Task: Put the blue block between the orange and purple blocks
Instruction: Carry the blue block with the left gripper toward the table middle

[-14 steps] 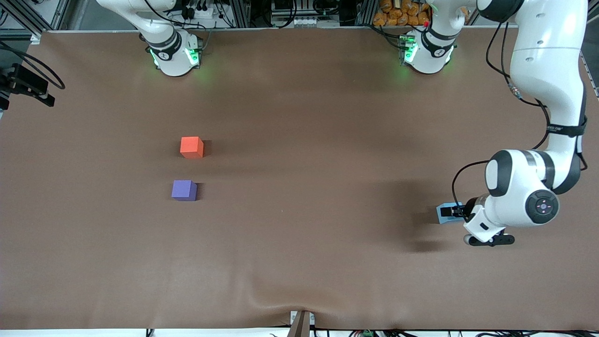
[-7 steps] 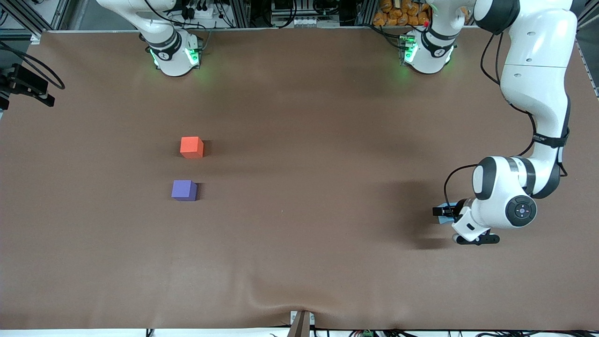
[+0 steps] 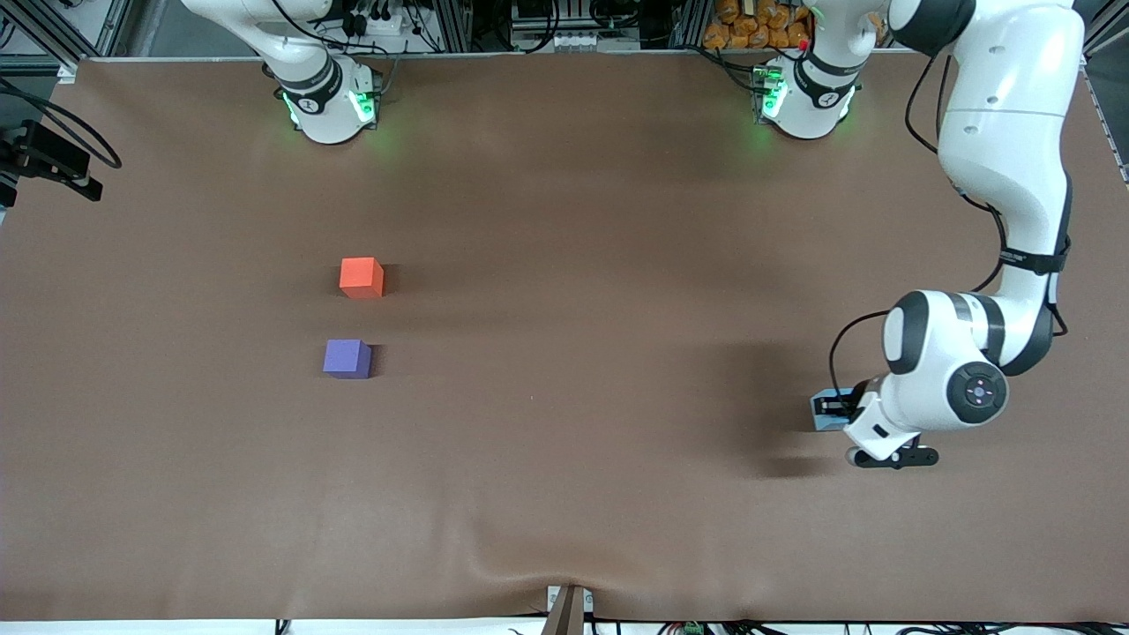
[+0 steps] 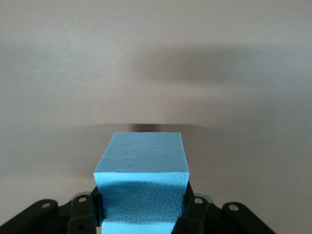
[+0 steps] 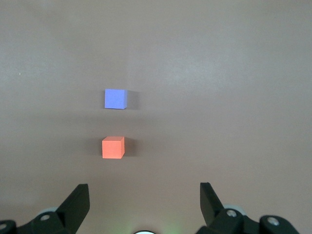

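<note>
The blue block (image 3: pixel 826 412) is a light sky-blue cube clamped in my left gripper (image 3: pixel 835 409), held just above the brown table near the left arm's end. In the left wrist view the blue block (image 4: pixel 141 175) fills the space between the black fingers (image 4: pixel 192 209). The orange block (image 3: pixel 361 277) and the purple block (image 3: pixel 347 358) sit on the table toward the right arm's end, a small gap apart, the purple one nearer the front camera. My right gripper (image 5: pixel 144 197) is open and empty, high over the orange block (image 5: pixel 113 147) and purple block (image 5: pixel 115 99).
The brown cloth has a wrinkle near a clamp (image 3: pixel 567 607) at the table's front edge. The black thing with cables (image 3: pixel 53 160) seen at the right arm's end of the table is my raised right gripper. The two arm bases stand along the table's edge farthest from the camera.
My left gripper has shifted a little toward the right arm's end with the blue block in it. The orange and purple blocks have not moved.
</note>
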Robot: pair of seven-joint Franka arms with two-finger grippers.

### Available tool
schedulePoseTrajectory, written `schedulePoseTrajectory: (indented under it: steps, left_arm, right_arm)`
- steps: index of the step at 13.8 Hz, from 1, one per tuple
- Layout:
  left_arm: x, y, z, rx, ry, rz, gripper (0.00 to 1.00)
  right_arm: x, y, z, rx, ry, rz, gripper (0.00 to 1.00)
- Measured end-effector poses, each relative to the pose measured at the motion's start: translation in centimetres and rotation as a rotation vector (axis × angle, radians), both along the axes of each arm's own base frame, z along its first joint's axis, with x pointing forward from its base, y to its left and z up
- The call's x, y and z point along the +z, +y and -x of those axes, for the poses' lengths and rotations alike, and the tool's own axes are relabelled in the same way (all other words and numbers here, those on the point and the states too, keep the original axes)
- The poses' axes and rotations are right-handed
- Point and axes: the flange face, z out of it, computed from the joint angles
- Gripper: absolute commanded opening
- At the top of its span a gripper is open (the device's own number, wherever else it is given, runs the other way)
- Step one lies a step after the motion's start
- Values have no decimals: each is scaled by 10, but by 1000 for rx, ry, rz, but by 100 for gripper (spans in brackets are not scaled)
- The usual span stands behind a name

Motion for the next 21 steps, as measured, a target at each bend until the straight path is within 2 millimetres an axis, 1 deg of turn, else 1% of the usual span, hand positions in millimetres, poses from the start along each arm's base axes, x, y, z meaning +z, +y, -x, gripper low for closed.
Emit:
schedulePoseTrajectory:
  steps: [1, 2, 3, 4, 5, 6, 7, 8, 9, 10, 11, 12, 13, 14, 15, 16, 17, 18, 19, 20, 21]
  left_arm:
    - [11, -32, 4, 19, -14, 5, 0]
    - [22, -71, 10, 44, -22, 23, 0]
    - [30, -116, 21, 68, -21, 51, 0]
    - [35, -162, 37, 82, -15, 66, 0]
    - [37, -209, 56, 94, -8, 70, 0]
    - [38, -250, 77, 103, -2, 68, 0]
    - [39, -288, 99, 106, 3, 67, 0]
    - [39, -323, 122, 97, 13, 70, 0]
    - [38, -353, 145, 78, 23, 76, 0]
    - [35, -382, 168, 57, 30, 80, 0]
    - [29, -406, 189, 38, 34, 82, 0]
    - [21, -426, 208, 15, 38, 82, 2]
    - [10, -443, 226, -5, 45, 77, 9]
    - [0, -457, 242, -18, 48, 74, 26]
    - [-10, -467, 253, -26, 47, 75, 76]
    - [-19, -474, 261, -29, 46, 74, 100]
    - [-27, -478, 266, -33, 44, 74, 100]
    - [-30, -481, 268, -30, 40, 76, 100]
    - [-25, -482, 265, -12, 30, 85, 100]
    - [-12, -483, 257, 8, 11, 102, 100]
    - [10, -482, 246, 22, -18, 122, 100]
  right_arm:
    - [0, 0, 0, 0, 0, 0, 100]
    - [0, 0, 0, 0, 0, 0, 100]
    - [0, 0, 0, -1, 0, 0, 100]
    - [0, 0, 0, -1, 0, 0, 100]
    - [0, -1, 0, -1, 0, 0, 100]
    - [0, -1, 0, -2, 1, 0, 100]
    - [0, -1, 0, -2, 1, 0, 100]
    - [0, -1, 0, -3, 1, 0, 100]
    - [0, -2, 0, -3, 2, 0, 100]
    - [-1, -2, 1, -4, 8, 0, 100]
    - [-1, -2, 2, -4, 16, -1, 100]
    - [-2, -2, 2, -4, 21, -1, 100]
    - [-2, -2, 2, -4, 22, -1, 100]
    - [-2, -2, 2, -4, 23, -1, 100]
    - [-3, -2, 2, -4, 26, -1, 100]
    - [-4, -2, 1, -4, 29, -1, 100]
    - [-6, -2, 0, -4, 32, -2, 100]
    - [-7, -2, -1, -3, 35, -2, 100]
    - [-9, -2, -1, -1, 37, -2, 100]
    - [-10, -1, -2, 0, 40, -2, 100]
    - [-12, -1, -3, 1, 44, -2, 100]
